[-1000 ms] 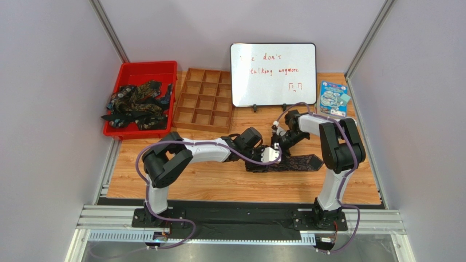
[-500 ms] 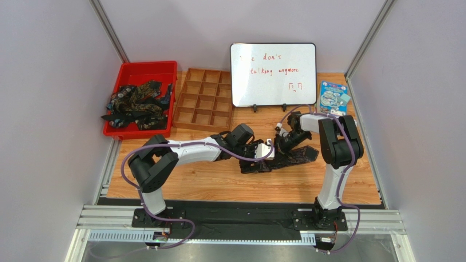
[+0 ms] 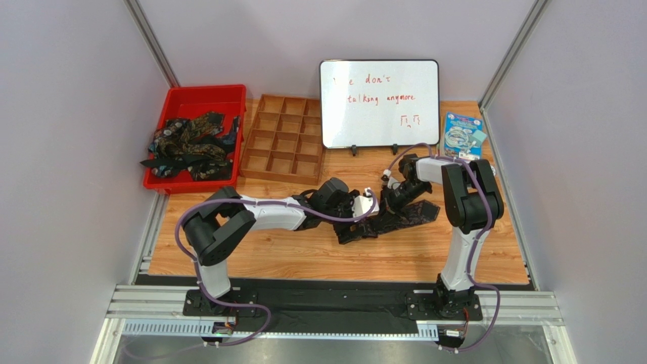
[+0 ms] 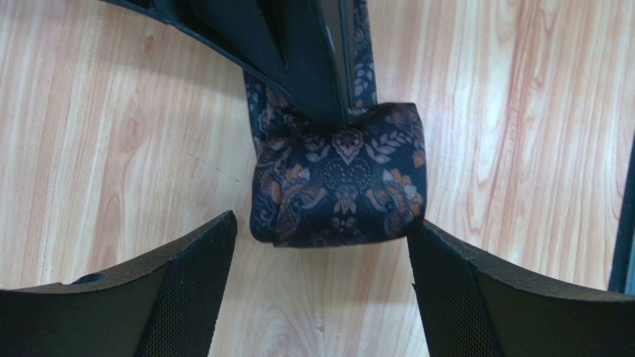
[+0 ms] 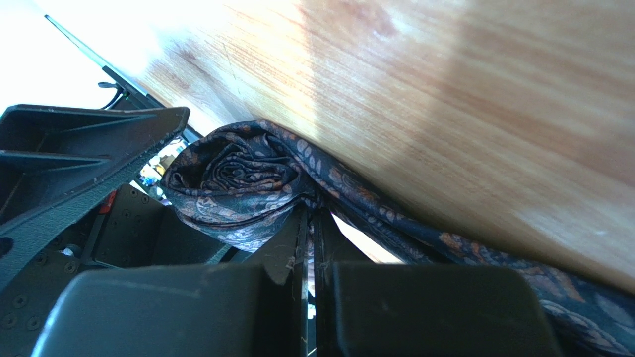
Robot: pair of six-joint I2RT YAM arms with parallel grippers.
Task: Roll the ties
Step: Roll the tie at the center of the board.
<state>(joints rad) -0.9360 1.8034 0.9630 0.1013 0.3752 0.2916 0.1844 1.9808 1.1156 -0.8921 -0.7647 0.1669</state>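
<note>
From above, the tie [image 3: 414, 216] lies mid-table on the wooden table [image 3: 304, 254], its flat tail running toward 3 o'clock. My left gripper [image 3: 367, 208] and right gripper [image 3: 389, 201] meet over its coiled end. More ties [image 3: 190, 145] sit heaped in the red bin [image 3: 199, 95] at 10 o'clock.

Through my left wrist camera, my left gripper is spread wide and holds nothing. Its rough, dimpled pads [image 4: 186, 297] flank the roll [image 4: 339, 178]: the 3 o'clock pad brushes its edge, the 9 o'clock pad stands apart. The roll is a squat, soft bundle of dark woven cloth with tan paisley. My right fingers come in from 12 o'clock and bite into it.

Through my right wrist camera, my right jaws are closed on the tie, pinching cloth just under the coil. The spiral of layers shows at 10 o'clock and the tail trails to 4 o'clock.

The cloth looks slick and springy. If my right lets go before my left closes, I think the coil will spring loose. An off-centre squeeze could flatten it or skid it across the smooth wood
</note>
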